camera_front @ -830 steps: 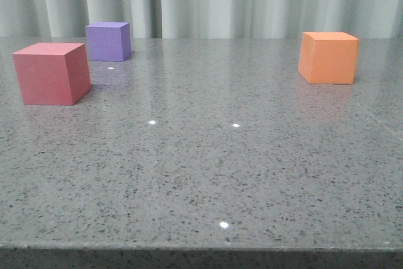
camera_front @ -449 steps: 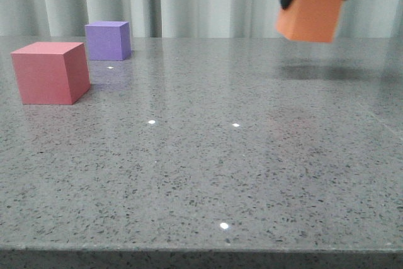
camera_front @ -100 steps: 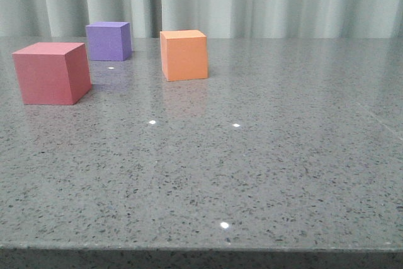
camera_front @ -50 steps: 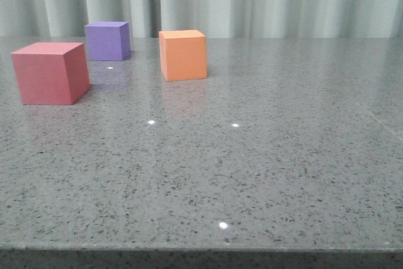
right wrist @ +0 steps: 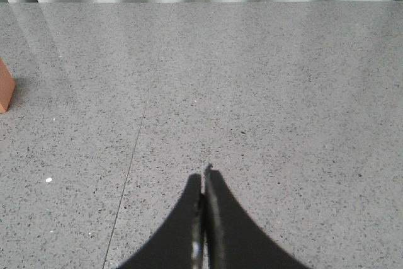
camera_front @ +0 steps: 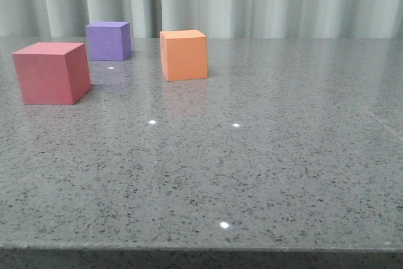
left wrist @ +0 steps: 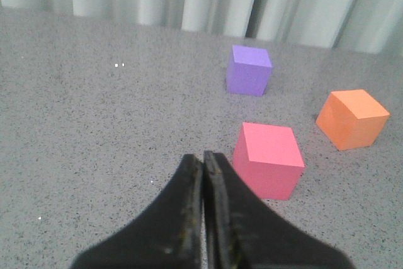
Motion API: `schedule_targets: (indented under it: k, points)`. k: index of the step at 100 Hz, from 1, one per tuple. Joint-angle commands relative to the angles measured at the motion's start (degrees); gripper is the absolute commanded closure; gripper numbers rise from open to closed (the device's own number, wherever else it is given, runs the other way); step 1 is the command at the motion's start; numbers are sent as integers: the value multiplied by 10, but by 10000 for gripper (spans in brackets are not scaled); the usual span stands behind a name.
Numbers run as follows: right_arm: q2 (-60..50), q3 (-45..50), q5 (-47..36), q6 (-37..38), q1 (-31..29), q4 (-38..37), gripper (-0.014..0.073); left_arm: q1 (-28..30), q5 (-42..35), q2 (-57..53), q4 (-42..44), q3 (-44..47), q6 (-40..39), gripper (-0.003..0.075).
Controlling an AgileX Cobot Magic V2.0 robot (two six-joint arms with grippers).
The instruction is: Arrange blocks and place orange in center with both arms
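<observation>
- The desk (camera_front: pixel 252 168) is a grey speckled stone surface, with pale pleated curtains (camera_front: pixel 264 1) hanging behind its far edge
- The pinkish-red cube (camera_front: pixel 51 72) stands nearest the camera in the front view, at the left side of the desk, flat on one face
- The purple cube (camera_front: pixel 108 41) stands behind it, close to the far edge and a little to the right of the pinkish-red one; the two are apart, not touching
- The orange cube (camera_front: pixel 184 55) rests on the desk to the right of the purple cube and slightly nearer the camera, left of the desk's middle, turned a little so that two side faces show
- All three cubes stand apart from each other, grouped on the left half of the desk; the right half shows only small light glints
- Neither arm appears in the front view
- In the left wrist view the left gripper (left wrist: pixel 203 159) has its two black fingers pressed together with only a thin slit between them, holding nothing; it hangs above the desk, with the pinkish-red cube just beyond its tips, the purple cube farther off and the orange cube off to one side
- In the right wrist view the right gripper (right wrist: pixel 204 181) is likewise closed down to a hairline gap and empty, above bare desk; only a sliver of the orange cube shows at the edge of that view, well apart from the fingertips
</observation>
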Motion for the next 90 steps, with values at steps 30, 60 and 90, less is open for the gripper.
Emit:
schedule_targets:
  k: [30, 60, 90]
  points:
    - [1, -14, -41, -2, -4, 0, 662, -1, 68, 186, 2, -173, -2, 741]
    - [1, -14, -41, -2, -4, 0, 662, -1, 79, 212, 2, -173, -2, 465]
    - [1, -14, -41, -2, -4, 0, 662, -1, 73, 212, 9, -173, -2, 21]
